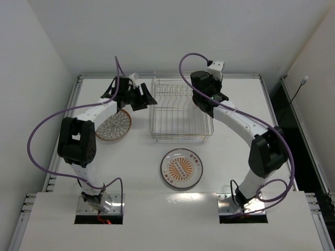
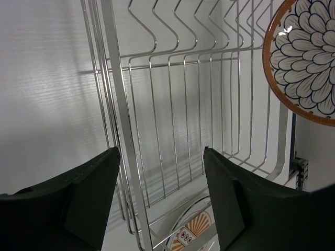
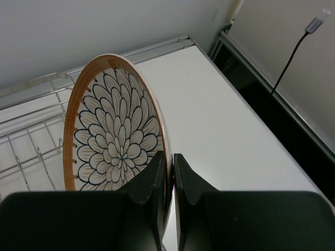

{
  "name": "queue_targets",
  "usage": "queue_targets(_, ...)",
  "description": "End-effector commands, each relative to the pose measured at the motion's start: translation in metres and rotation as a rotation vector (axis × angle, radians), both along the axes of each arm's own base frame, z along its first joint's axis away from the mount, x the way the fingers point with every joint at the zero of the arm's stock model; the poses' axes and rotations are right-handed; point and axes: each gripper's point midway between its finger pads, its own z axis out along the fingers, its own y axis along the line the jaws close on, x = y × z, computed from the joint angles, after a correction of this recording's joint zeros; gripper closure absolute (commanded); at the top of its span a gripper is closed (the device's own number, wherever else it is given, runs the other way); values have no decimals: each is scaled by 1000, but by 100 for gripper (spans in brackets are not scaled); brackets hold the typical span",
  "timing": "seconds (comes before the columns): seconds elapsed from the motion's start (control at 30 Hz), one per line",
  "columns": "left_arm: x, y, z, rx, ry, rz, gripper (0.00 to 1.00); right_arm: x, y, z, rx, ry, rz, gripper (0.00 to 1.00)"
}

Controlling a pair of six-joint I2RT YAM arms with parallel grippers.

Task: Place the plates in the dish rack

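The silver wire dish rack (image 1: pixel 180 112) stands at the table's middle back. My right gripper (image 3: pixel 168 167) is shut on the rim of a petal-pattern plate (image 3: pixel 115 136) and holds it on edge at the rack's right side (image 1: pixel 205 107). That plate also shows in the left wrist view (image 2: pixel 306 57), beyond the rack wires (image 2: pixel 172 120). My left gripper (image 2: pixel 162 198) is open and empty beside the rack's left side (image 1: pixel 145 98). A second petal plate (image 1: pixel 113 125) lies flat left of the rack. The sunburst plate (image 1: pixel 182 168) lies flat in front of the rack.
The table has a raised metal frame (image 1: pixel 78 83) along its edges. A dark gap with a cable (image 1: pixel 298 89) runs along the right side. The purple arm cables (image 1: pixel 36 136) loop out over the table.
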Motion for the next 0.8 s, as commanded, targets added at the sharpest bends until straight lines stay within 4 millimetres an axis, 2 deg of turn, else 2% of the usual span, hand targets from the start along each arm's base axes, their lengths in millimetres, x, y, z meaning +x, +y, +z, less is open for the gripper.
queue_targets(0.0, 3, -1, 7, -27, -25, -11, 37, 13, 0, 92, 54, -292, -75, 100)
queue_targets(0.1, 4, -1, 3, -25, -16, -10, 37, 24, 5, 82, -22, -247, -51, 100)
queue_targets(0.2, 4, -1, 3, -25, -16, -10, 37, 31, 13, 85, -83, -241, -25, 100)
queue_targets(0.23, 4, -1, 3, -25, -16, -10, 37, 38, 17, 77, -106, -227, -12, 100)
queue_targets(0.3, 4, -1, 3, -25, -16, -10, 37, 45, 21, 77, -143, -218, 10, 100)
queue_targets(0.37, 4, -1, 3, -25, -16, -10, 37, 50, 23, 66, -176, -193, 13, 100)
queue_targets(0.47, 4, -1, 3, -25, -16, -10, 37, 55, 28, 73, -209, -205, 51, 100)
queue_targets(0.73, 4, -1, -2, -23, -7, -10, 37, 60, 35, 71, -331, -193, 149, 100)
queue_targets(0.77, 4, -1, -2, -23, -7, -10, 37, 60, 42, 71, -349, -197, 179, 100)
